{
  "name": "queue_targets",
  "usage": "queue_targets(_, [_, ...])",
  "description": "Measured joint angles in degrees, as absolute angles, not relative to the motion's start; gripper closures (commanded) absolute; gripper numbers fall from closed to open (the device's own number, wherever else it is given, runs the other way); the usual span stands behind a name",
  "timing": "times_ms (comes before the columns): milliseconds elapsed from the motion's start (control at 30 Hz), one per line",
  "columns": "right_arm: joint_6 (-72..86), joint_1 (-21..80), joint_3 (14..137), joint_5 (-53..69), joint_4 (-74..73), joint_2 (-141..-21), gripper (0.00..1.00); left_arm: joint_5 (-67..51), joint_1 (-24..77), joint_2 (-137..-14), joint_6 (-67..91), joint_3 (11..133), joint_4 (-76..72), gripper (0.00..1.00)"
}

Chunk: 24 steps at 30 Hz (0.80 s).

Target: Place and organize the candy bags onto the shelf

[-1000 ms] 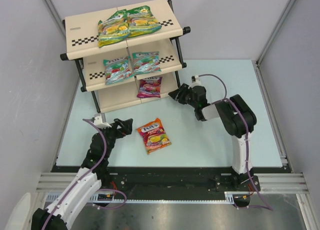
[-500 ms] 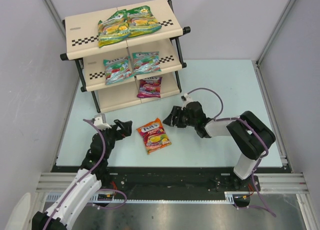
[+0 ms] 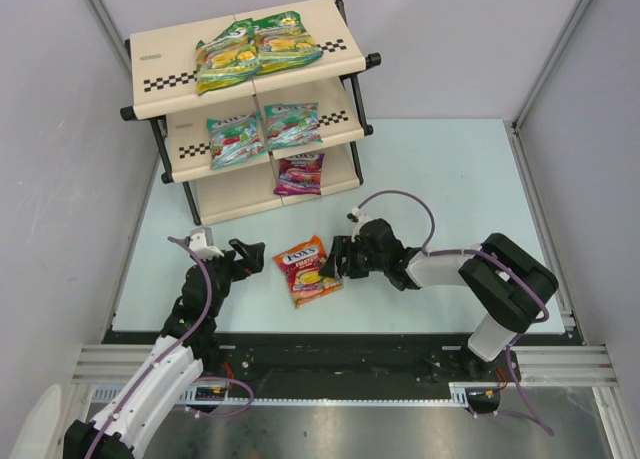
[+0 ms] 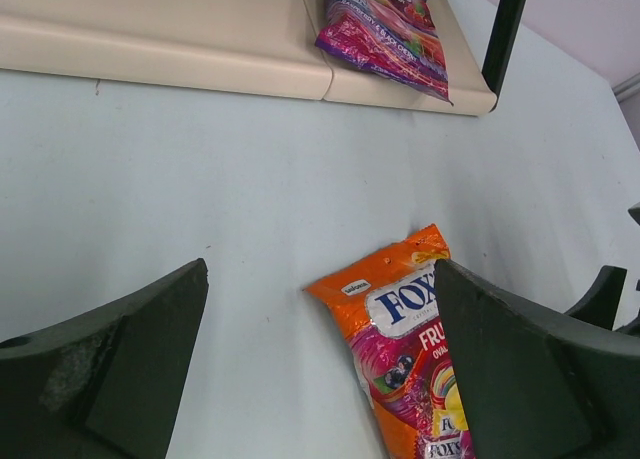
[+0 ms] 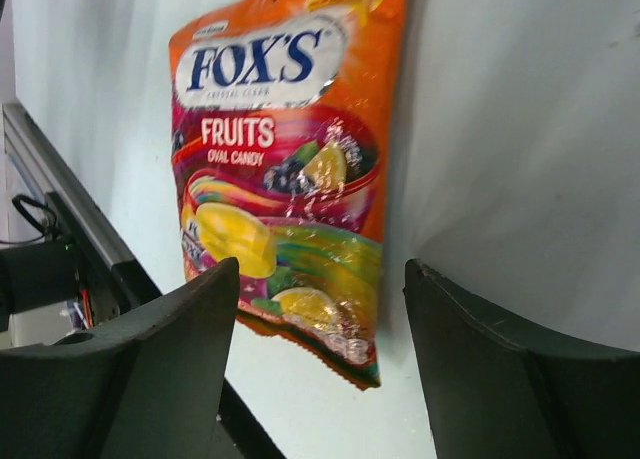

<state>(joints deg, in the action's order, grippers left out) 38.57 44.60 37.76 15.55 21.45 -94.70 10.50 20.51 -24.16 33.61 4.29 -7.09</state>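
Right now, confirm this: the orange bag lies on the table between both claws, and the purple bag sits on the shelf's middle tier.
Wrong tier: the purple bag sits on the bottom tier of the shelf, as the top external view shows. The rest holds.

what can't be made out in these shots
- Left wrist view: the glossy orange FOX'S pouch runs behind a finger of the left gripper and off the bottom edge.
- Same view: the purple-pink pouch on the beige shelf is cut by the top edge.
- Top view: print on the teal pouches is too small to read.
- Top view: unclear whether the right gripper touches the orange pouch.
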Motion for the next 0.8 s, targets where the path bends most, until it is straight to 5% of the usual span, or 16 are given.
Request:
queue_targets(167, [38.98,46.04,37.74,16.10,21.76,-94.98,0.41,10.50,20.51,-24.14,33.61,4.29,-7.09,0.00])
queue_targets(200, [39.03,46.06,37.69,16.21,21.76,-95.13,0.58,10.50,20.51,-24.10,33.61,4.29,-7.07,0.00])
queue_targets(333, [39.18,46.04,37.36,16.23,21.32,-95.90,0.98,10.44,20.51,-23.94,33.61,4.32,-7.07,0.00])
queue_targets(800, [31.16,51.37,37.52,11.70,20.16,-89.38,1.00,12.19,20.51,-22.85,34.83,4.32,-4.91,0.00])
